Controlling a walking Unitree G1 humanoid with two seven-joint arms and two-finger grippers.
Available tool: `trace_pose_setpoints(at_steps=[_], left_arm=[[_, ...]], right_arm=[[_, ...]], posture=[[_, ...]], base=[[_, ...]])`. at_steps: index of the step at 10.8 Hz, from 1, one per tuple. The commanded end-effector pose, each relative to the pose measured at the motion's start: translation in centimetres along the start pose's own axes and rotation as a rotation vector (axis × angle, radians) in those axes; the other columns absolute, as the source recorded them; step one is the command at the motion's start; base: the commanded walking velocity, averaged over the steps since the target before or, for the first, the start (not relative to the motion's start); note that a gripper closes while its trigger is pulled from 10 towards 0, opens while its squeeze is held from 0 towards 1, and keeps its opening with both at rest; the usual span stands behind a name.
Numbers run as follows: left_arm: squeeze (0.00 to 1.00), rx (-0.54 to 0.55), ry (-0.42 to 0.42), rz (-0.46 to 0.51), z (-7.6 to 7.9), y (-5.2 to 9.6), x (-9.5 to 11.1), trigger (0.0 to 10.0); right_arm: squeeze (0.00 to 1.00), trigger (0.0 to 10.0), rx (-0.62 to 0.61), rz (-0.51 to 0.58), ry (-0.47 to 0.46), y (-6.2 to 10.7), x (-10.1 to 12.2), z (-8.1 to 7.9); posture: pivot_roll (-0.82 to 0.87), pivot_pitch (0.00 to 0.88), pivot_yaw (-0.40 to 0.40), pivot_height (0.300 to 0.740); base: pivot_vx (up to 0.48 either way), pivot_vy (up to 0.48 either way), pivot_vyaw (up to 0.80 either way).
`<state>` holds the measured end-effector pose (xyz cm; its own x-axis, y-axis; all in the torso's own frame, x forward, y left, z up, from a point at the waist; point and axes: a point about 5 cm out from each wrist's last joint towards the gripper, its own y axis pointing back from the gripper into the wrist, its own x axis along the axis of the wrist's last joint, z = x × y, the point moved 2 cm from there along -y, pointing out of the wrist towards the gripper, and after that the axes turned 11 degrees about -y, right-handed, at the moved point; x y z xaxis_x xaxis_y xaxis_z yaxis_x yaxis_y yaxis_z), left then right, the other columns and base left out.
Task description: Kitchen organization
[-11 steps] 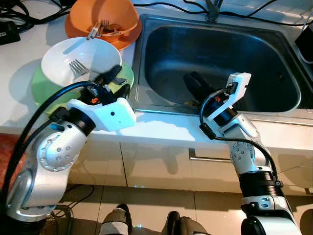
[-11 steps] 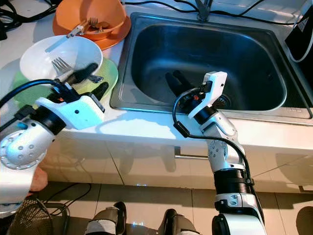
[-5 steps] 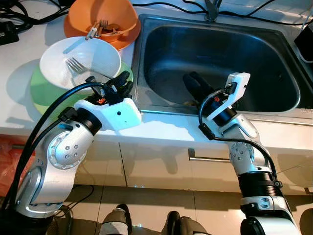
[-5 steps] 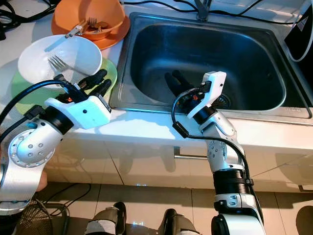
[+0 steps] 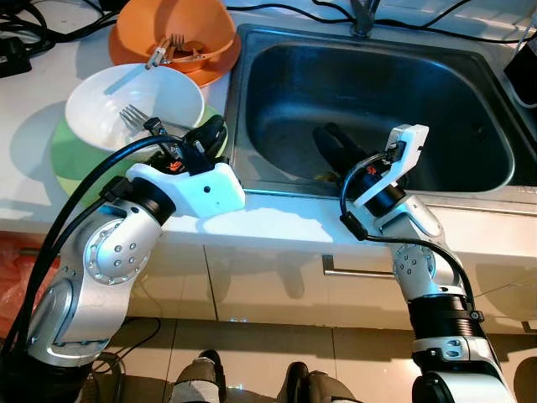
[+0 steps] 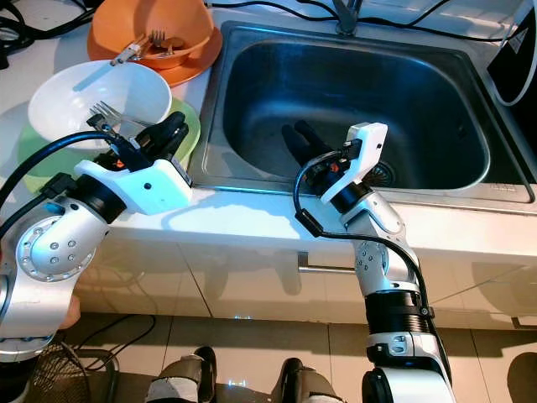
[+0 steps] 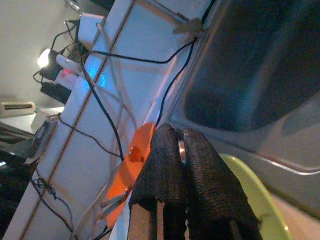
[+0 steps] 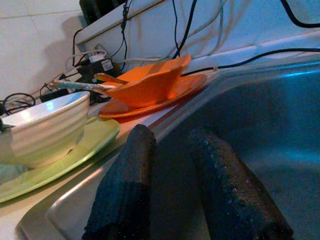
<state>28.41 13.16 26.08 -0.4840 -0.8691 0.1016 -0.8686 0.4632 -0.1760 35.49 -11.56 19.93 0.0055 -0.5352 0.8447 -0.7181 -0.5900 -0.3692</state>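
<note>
A silver fork (image 5: 130, 115) lies in the white bowl (image 5: 101, 92), which stands on a green plate (image 5: 71, 159) on the counter left of the sink. My left gripper (image 5: 210, 133) hovers over the bowl's near right rim. It is shut on the fork's handle, and the left wrist view shows a thin sliver of metal (image 7: 182, 151) between the pads. Down in the steel sink (image 5: 453, 92), my right gripper (image 5: 333, 141) is open with nothing between its fingers (image 8: 127, 175).
An orange bowl (image 5: 197, 25) on an orange plate holds another fork and a utensil at the back left. Black cables run along the counter's back edge. The faucet base (image 5: 363, 21) is behind the sink. A cabinet handle (image 5: 357, 270) shows below the counter edge.
My left gripper's fingers, spread a second ago over the green plate's edge, have closed at the bowl's rim on the fork handle. The right arm has stayed in the sink.
</note>
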Motion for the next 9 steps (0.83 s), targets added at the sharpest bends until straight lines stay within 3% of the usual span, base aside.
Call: trace_pose_setpoints(at_steps=[1,3,6,7,8,9], left_arm=[[0.00,0.013,-0.030,-0.005,-0.2,-0.2,0.0,0.0],[0.00,0.078,-0.109,0.008,-1.4,-0.6,0.4,0.0],[0.00,0.157,-0.107,0.044,-2.5,-1.0,1.4,0.0],[0.00,0.257,-0.096,0.118,-3.9,-1.5,3.1,0.0],[0.00,0.305,-0.080,0.156,-4.3,-1.6,3.8,0.0],[0.00,0.332,-0.080,0.187,-4.7,-1.9,4.6,3.1]], right_arm=[[0.00,10.0,-0.056,-0.062,-0.066,1.1,-2.3,0.9],[0.00,10.0,-0.055,-0.062,-0.068,1.0,-2.3,0.9],[0.00,10.0,-0.054,-0.059,-0.069,1.0,-2.3,0.9],[0.00,10.0,-0.054,-0.061,-0.070,1.0,-2.4,0.9],[0.00,10.0,-0.056,-0.060,-0.072,0.9,-2.5,0.9],[0.00,10.0,-0.055,-0.060,-0.073,0.9,-2.5,0.9]], posture=[[0.26,0.219,-0.080,0.740],[0.26,0.212,-0.081,0.740],[0.26,0.206,-0.079,0.740],[0.26,0.201,-0.077,0.740],[0.26,0.199,-0.077,0.740],[0.26,0.196,-0.075,0.740]], base=[[0.000,0.000,0.00],[0.000,0.000,0.00],[0.000,0.000,0.00],[0.000,0.000,0.00],[0.000,0.000,0.00],[0.000,0.000,0.00]])
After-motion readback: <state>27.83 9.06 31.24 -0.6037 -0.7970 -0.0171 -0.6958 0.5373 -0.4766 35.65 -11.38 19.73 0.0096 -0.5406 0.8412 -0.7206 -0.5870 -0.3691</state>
